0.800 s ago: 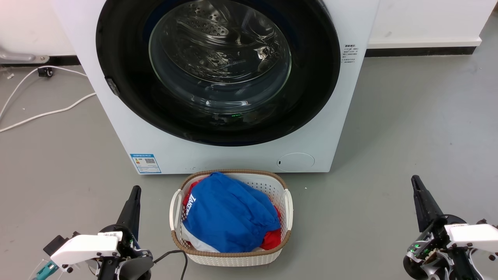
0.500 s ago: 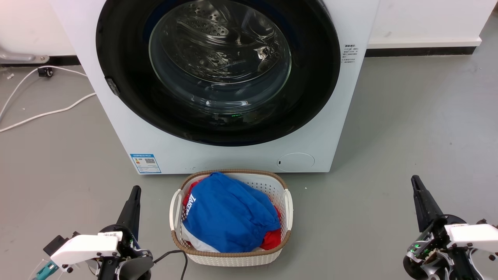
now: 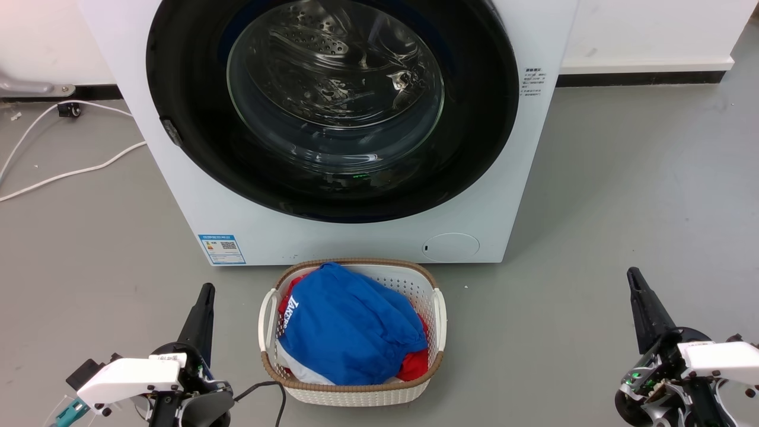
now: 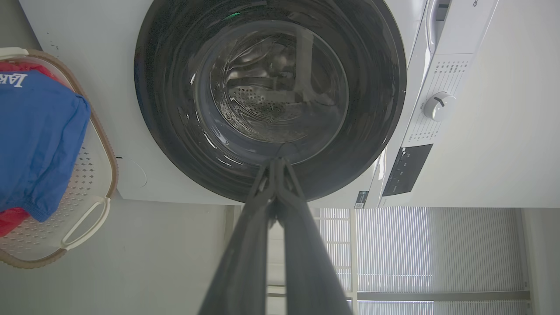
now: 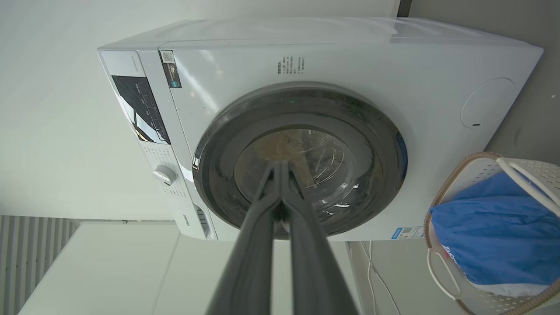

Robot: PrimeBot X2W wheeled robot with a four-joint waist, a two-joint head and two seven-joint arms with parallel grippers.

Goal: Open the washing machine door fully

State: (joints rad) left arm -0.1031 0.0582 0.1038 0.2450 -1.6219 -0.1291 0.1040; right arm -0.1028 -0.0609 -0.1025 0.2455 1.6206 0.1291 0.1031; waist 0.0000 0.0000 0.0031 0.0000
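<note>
washing machine door [image 3: 332, 196]: shut flush on white machine [image 3: 350, 240], laundry basket [image 3: 440, 320] just below | handling: likely rigid, hinge-heavy, glossy and slippery; glass bowl [image 3: 335, 83] not for gripping | hold: probably grey tab [image 3: 172, 132] at rim's left edge | left pincer [image 3: 206, 290]: fingers together, empty, well apart from door | right pincer [image 3: 633, 276]: together, empty, equally far

A laundry basket [image 3: 356, 394] is blocking the middle below the door [image 3: 474, 118]; bare floor [image 3: 622, 207] is lying open beside it.
</note>
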